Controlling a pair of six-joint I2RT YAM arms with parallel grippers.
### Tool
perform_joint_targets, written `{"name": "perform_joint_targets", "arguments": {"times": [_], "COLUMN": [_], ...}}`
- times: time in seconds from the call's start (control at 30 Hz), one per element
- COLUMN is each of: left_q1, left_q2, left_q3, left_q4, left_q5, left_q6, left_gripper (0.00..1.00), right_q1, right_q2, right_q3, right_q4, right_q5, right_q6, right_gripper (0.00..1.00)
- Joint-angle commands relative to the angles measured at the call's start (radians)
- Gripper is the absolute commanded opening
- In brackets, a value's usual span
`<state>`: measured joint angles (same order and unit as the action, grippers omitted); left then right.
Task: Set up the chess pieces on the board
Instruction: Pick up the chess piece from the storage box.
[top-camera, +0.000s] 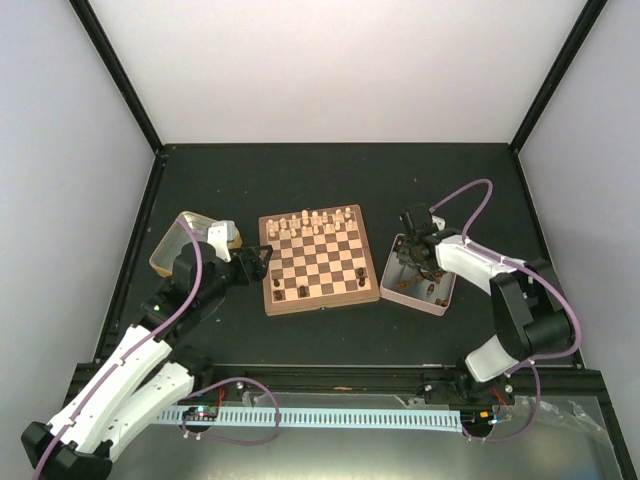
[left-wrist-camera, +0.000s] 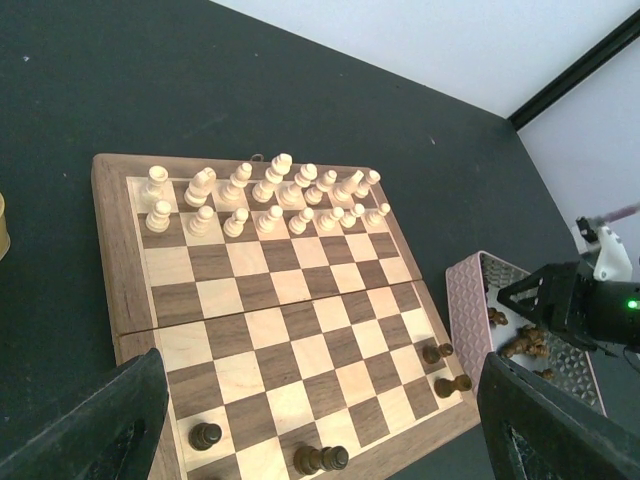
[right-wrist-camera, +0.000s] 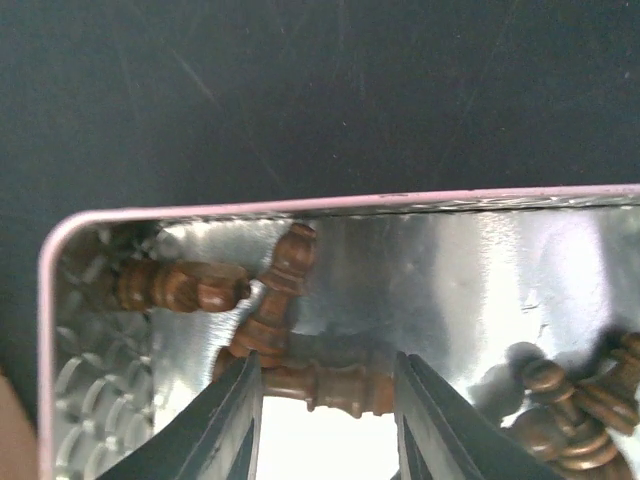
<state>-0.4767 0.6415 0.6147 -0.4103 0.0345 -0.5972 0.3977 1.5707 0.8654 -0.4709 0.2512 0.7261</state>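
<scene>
The whole thing sits inside a sort of booth. A matte black tabletop (top-camera: 330, 170), faintly scratched up close, runs right out to the walls. The back wall (top-camera: 340, 60) is plain white, while the left wall (top-camera: 50, 200) and right wall (top-camera: 600, 220) are a pale lilac-grey. Black frame posts (top-camera: 115, 70) slant up along both back corners. The lighting's soft and even, with no harsh shadows. A pale slotted cable duct (top-camera: 330, 418) runs along the near edge.

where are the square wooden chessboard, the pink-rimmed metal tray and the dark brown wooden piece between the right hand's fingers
square wooden chessboard (top-camera: 320, 262): top external view, a middle square
pink-rimmed metal tray (right-wrist-camera: 350, 201): right wrist view, its rim
dark brown wooden piece (right-wrist-camera: 335, 387): right wrist view, its middle
</scene>
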Motion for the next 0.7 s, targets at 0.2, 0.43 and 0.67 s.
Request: {"name": "perform_joint_targets", "arguments": {"times": [0.2,0.43,0.67], "left_q1": [0.009,0.009,0.010], "left_q2": [-0.006,-0.006,-0.012], "left_q3": [0.013,0.006,0.009], "left_q4": [0.025,0.030,0.026], "left_q5": [0.012,0.015,0.013], "left_q6": [0.012,0.016,0.022], "left_gripper": [0.86,0.86,0.86], "right_q1": [-0.004,-0.003,-0.003], "right_q2": [0.007,0.080,0.151], "right_q3": [-0.029,0.007,0.026], "right_q4": [0.105,0.089,0.089], "right_q5": [-0.073,-0.030,-0.029], "right_q6": [0.334,0.249,0.173], "right_gripper": [0.36,0.37,0.31]}}
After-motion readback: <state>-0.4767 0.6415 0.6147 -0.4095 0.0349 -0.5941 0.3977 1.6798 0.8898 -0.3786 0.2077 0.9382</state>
